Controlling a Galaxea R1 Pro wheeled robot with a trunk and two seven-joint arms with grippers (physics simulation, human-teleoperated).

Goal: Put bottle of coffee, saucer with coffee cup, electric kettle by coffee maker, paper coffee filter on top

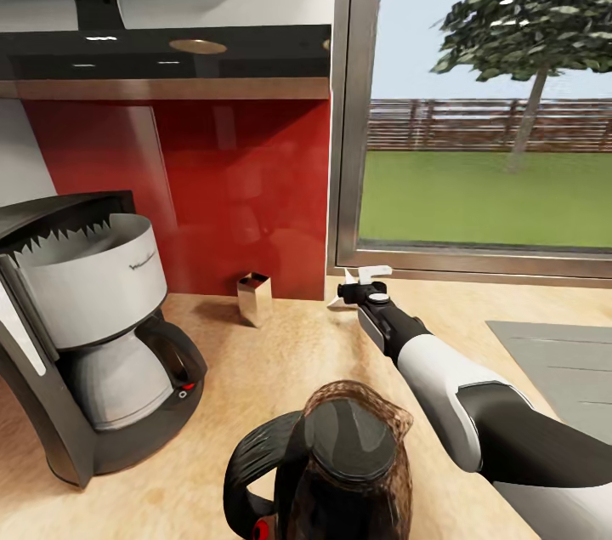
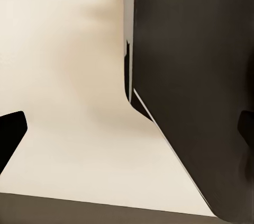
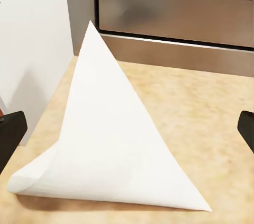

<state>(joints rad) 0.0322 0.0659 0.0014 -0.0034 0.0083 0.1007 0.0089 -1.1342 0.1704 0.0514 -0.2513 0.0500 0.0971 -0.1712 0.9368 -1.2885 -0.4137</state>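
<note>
Head view, left to right. The coffee maker [image 1: 85, 336] stands at the left on the kitchen countertop [image 1: 280, 370], its white filter basket above the grey carafe. Above it, the kitchen shelf [image 1: 170, 55] runs along the wall. A small shiny box [image 1: 254, 298] stands against the red backsplash [image 1: 238, 183]. In the foreground, the electric kettle [image 1: 340, 463] rests on the worktop. The right arm reaches toward the window frame [image 1: 357, 98]; the right gripper [image 1: 361, 289] hangs over the paper coffee filter [image 3: 106, 150], jaws spread wide, fingertips [image 3: 10, 134] either side of the cone, not touching it. Left gripper [image 2: 127, 134]: dark fingertips [image 2: 10, 128] far apart, nothing between them, beside a dark grey slanted surface [image 2: 196, 75].
</note>
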